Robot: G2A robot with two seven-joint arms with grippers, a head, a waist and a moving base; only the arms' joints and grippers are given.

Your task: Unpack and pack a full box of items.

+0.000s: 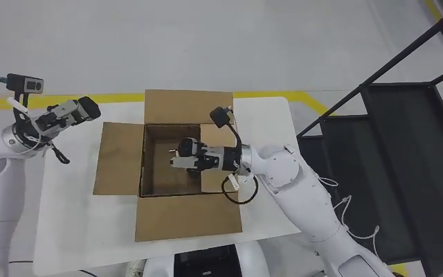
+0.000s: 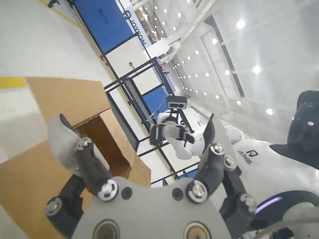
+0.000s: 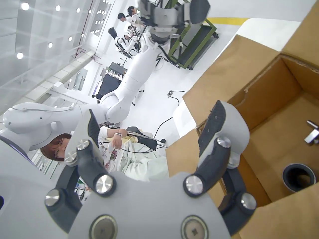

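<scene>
An open cardboard box (image 1: 173, 118) with three flaps spread out and the right one folded in stands in the middle of the white table (image 1: 76, 208). My right gripper (image 1: 174, 159) (image 3: 154, 125) hangs over the box's opening, open and holding nothing. Inside the box (image 3: 271, 95), on its floor, lie a black cylindrical item (image 3: 297, 177) and a small metal piece (image 3: 311, 135). My left gripper (image 1: 88, 107) (image 2: 135, 133) is raised off the table's far left side, away from the box (image 2: 99, 125), open with nothing between its fingers.
A black metal stair frame (image 1: 387, 131) stands just past the table's right side. Yellow floor tape (image 1: 118, 98) runs behind the table. Bare table surface lies left of the box and along the front edge.
</scene>
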